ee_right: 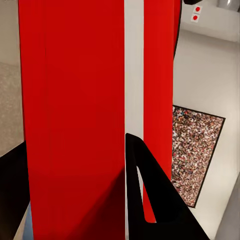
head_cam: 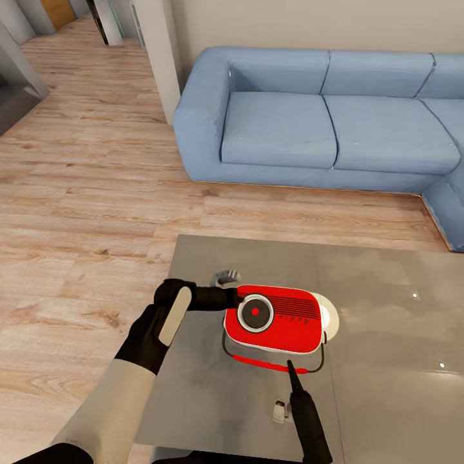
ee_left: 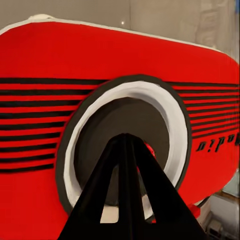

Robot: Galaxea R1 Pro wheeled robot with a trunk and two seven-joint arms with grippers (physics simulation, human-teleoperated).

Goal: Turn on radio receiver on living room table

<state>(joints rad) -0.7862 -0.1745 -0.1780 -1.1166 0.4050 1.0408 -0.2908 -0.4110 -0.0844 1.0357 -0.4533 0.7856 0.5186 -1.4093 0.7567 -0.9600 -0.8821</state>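
One radio receiver (head_cam: 278, 320) is held by the right gripper above the table (head_cam: 386, 309), near the table's left edge, dial facing up. Body glossy red, rounded-rectangular, with a white trim band along its side; black slotted grille lines; thin black wire handle (head_cam: 270, 365) looping out on the robot's side of the radio. One round dial (head_cam: 255, 312): dark outer ring, white ring, grey face, red centre.

Table top: glossy grey-taupe, reflective, rectangular, with a faint seam just right of the radio.

Two grippers. Left gripper (head_cam: 233, 297), matte black, meets the radio at the dial's left rim; in the left wrist view its fingers (ee_left: 107, 190) come together to one point over the dial face, pressed together, nothing between them. Right gripper (head_cam: 290, 366), also black, its tip by the handle on the robot's side of the radio; in the right wrist view one finger (ee_right: 150, 200) lies against the red casing and white band, the radio held between the two fingers.

Living room: light wood plank floor (head_cam: 84, 193); one blue L-shaped sofa (head_cam: 322, 122), soft cushions, beyond the radio; beige wall behind it. One framed speckled picture (ee_right: 197, 155) on a pale wall in the right wrist view.
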